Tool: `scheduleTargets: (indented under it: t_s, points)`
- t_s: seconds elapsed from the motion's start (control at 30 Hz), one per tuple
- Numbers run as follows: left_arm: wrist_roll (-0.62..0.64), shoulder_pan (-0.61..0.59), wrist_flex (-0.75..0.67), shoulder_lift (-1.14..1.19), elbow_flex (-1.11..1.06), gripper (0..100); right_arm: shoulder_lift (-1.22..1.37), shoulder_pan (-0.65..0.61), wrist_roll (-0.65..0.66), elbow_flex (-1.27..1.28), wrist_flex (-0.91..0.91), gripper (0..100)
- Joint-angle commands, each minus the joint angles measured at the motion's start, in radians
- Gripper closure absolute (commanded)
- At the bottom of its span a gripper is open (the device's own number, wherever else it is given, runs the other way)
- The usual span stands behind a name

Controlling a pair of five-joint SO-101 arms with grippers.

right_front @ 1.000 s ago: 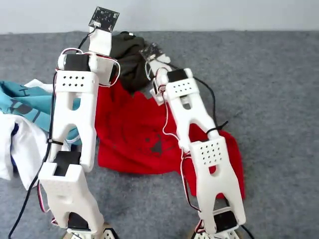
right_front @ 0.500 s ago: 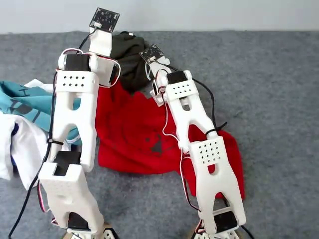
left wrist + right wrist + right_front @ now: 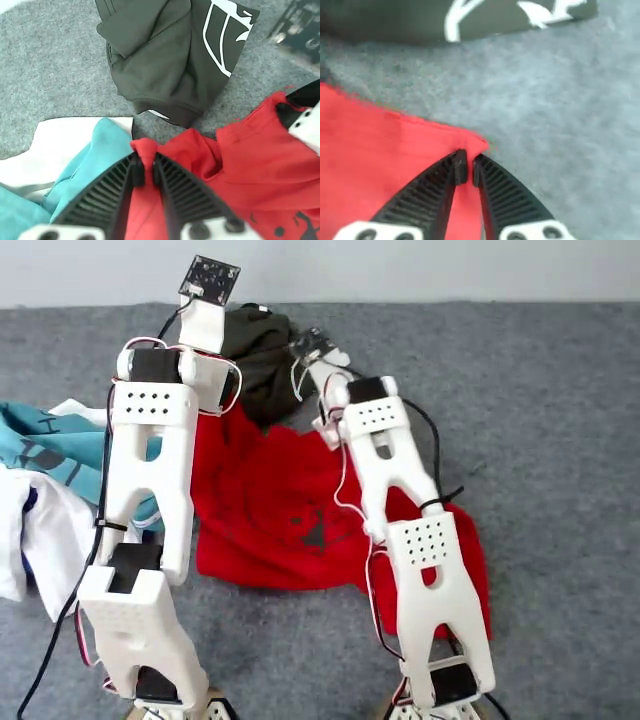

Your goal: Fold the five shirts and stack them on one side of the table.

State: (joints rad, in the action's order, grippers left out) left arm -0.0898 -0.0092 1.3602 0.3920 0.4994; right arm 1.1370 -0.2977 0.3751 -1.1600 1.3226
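Rumpled red shirt [image 3: 262, 508] beside dark shirt [image 3: 262, 358]

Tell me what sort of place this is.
Probably a robot test bench, not a home: two white plastic arms with bare wiring stand on a grey felt-covered table, with a crumpled red fabric shirt spread beneath them.

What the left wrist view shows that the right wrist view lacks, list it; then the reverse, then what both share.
Left wrist view, not right: a teal shirt and a white shirt beside the left tool, which pinches a fold of the red shirt. Right wrist view, not left: the red shirt's straight hem running to the corner that the right tool grips. Both: the red shirt, the dark shirt with white print, the grey table.
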Motion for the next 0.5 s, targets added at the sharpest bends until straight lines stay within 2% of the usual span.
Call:
scheduleTargets:
  t_s: [0.0, 0.23, 0.37, 0.47]
  points:
    - [-0.009, 0.002, 0.009, -0.009, 0.035, 99, -0.076, 0.039, 0.009, -0.175, 0.084, 98.9]
    - [-0.009, 0.002, 0.028, -0.011, 0.035, 99, -0.101, 0.064, 0.009, -0.517, 0.295, 98.9]
    - [-0.006, 0.003, 0.052, -0.021, 0.053, 99, -0.157, 0.09, 0.009, -0.519, 0.36, 98.9]
    - [-0.005, 0.003, 0.124, -0.021, 0.134, 99, -0.231, 0.12, 0.009, -0.523, 0.39, 98.9]
